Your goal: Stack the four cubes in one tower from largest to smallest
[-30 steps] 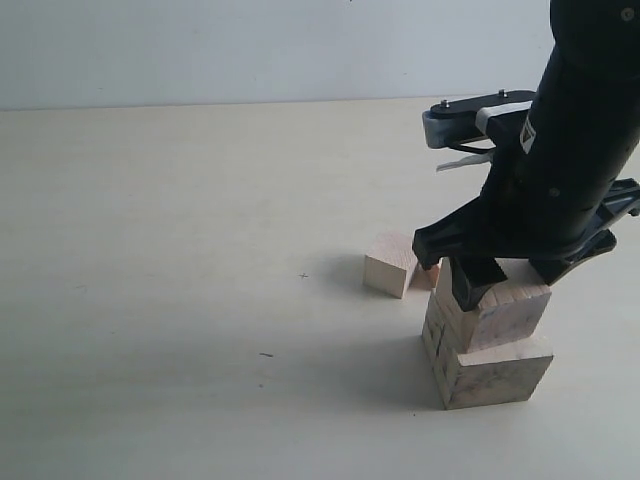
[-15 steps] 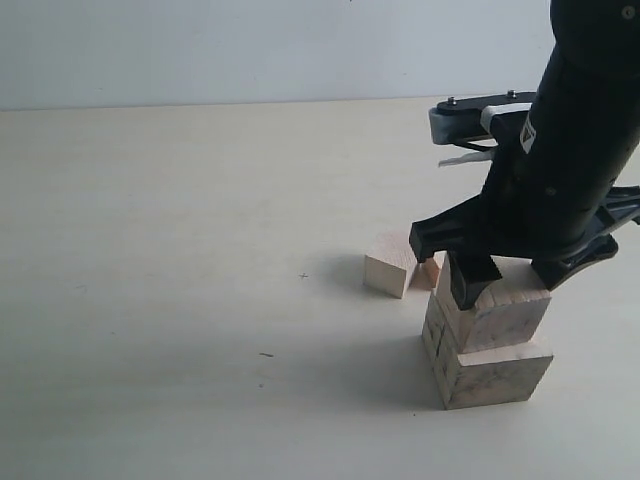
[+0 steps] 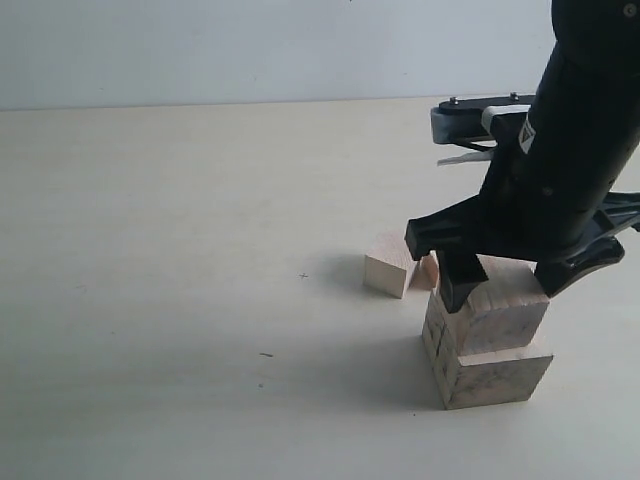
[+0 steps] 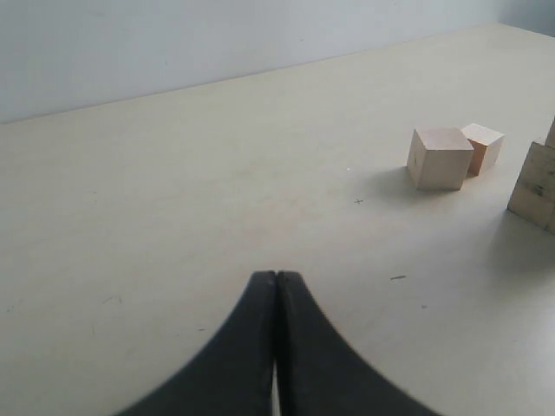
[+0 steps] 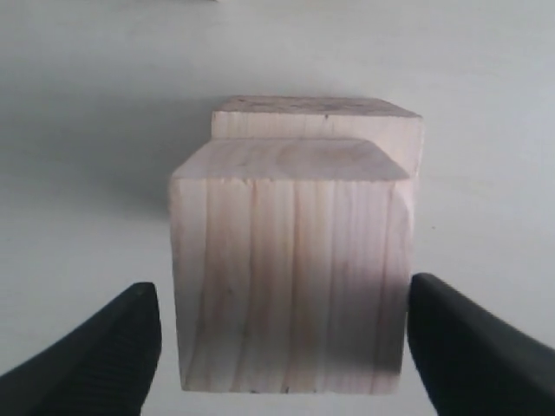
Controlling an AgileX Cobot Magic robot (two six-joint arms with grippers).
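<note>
Now: two cubes stacked, two waiting

Exterior view. My right gripper (image 3: 505, 288) is hanging over the part-built tower, jaws straddling the second cube (image 3: 497, 315). That cube is resting squarely on the largest cube (image 3: 497, 372). The third cube (image 3: 388, 266) and the smallest cube (image 3: 430, 270) are lying on the table (image 3: 180, 250) just beyond, side by side. Count: four cubes, two stacked and two loose.

Left wrist view. My left gripper (image 4: 276, 347) is idling with its fingers pressed together, holding nothing. Both loose cubes are sitting well ahead of it.

Right wrist view. My fingers (image 5: 95, 347) are standing apart on either side of the second cube. A sliver of table is showing past one of them, so I am judging the cube unclamped.

Handling, as a judgement: this is bare wood, rigid, light and probably a little smooth. I am planning to take the third cube on two opposite flat faces, about mid-height and square, so it is not twisting in the grip.
</note>
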